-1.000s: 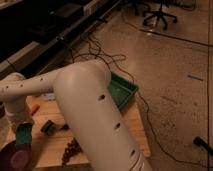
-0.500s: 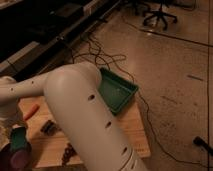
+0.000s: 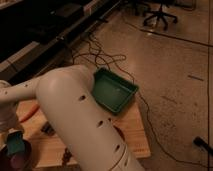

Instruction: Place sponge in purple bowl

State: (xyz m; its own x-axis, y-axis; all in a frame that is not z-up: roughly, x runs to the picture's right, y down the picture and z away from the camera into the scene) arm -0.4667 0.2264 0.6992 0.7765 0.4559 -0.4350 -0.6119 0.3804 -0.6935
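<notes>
The small teal-green rectangular sponge (image 3: 15,144) hangs at the lower left, just above the round dark purple bowl (image 3: 15,161), held at its top by the gripper (image 3: 11,131); the jaws are closed on it. It looks light and soft, best pinched across its short sides. The bulky white arm (image 3: 80,120) hides much of the wooden desk (image 3: 132,125); the bowl is cut off. A green rectangular tray (image 3: 114,90) overhangs the far corner.

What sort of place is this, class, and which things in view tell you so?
Probably a lab or office workspace: office chair, loose cables on a polished floor, wooden table with green tray. The pincer holds the sponge at lower left.
</notes>
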